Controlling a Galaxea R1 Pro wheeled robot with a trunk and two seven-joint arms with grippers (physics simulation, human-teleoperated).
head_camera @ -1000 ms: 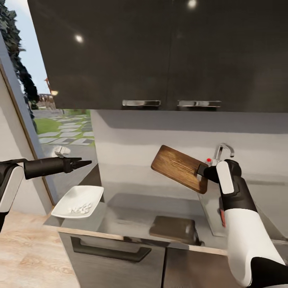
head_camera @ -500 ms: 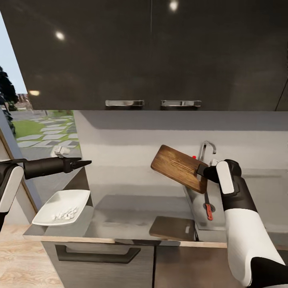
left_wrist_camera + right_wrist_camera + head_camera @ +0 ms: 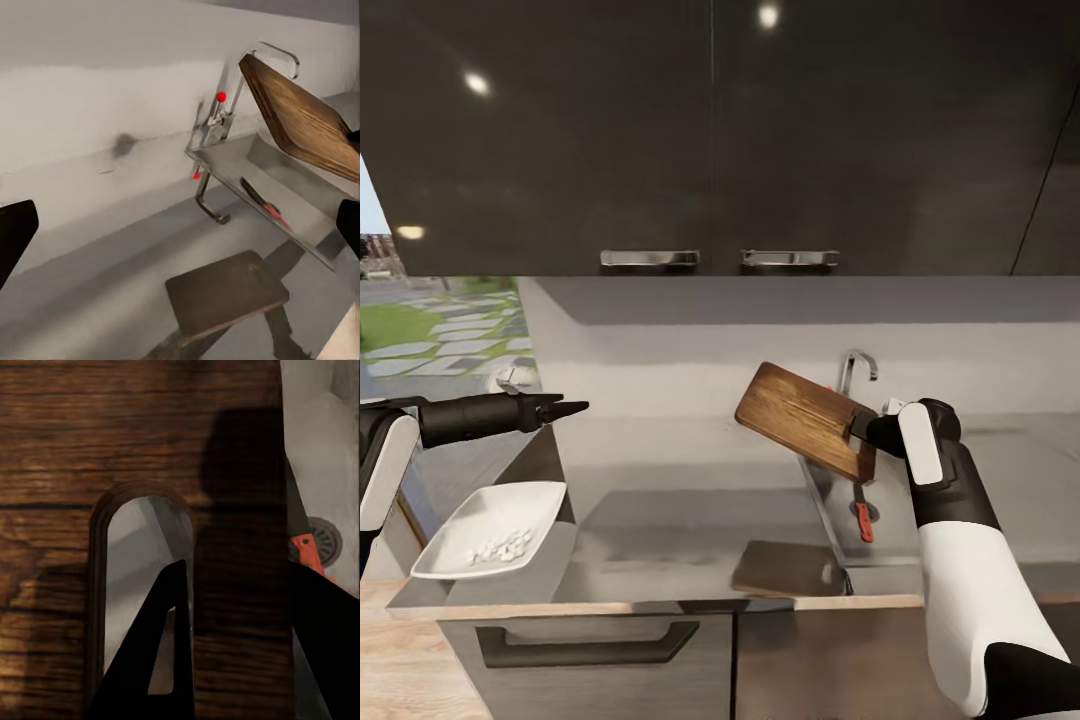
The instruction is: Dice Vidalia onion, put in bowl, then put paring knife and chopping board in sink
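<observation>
My right gripper [image 3: 857,428] is shut on the chopping board [image 3: 805,420], a dark brown wooden board held tilted in the air over the left edge of the sink [image 3: 822,505]. In the right wrist view one finger [image 3: 161,649] passes through the handle slot of the chopping board [image 3: 150,427]. The red-handled paring knife [image 3: 863,515] lies in the basin by the drain; the left wrist view shows the paring knife [image 3: 262,206] too. At the counter's left end the white bowl [image 3: 460,520] holds pale diced onion [image 3: 500,547]. Above it my left gripper [image 3: 575,407] hangs open and empty.
The grey countertop [image 3: 680,500] carries a dark board-shaped shadow [image 3: 790,568] near its front edge. A chrome tap [image 3: 857,365] stands behind the sink. Glossy black upper cabinets [image 3: 710,130] hang overhead. A drawer handle [image 3: 585,645] lies below the counter edge.
The whole view has shifted right along the counter, so bowl and cabinets slide left in the picture and the sink with the knife comes into fuller sight. Both arms keep their poses.
</observation>
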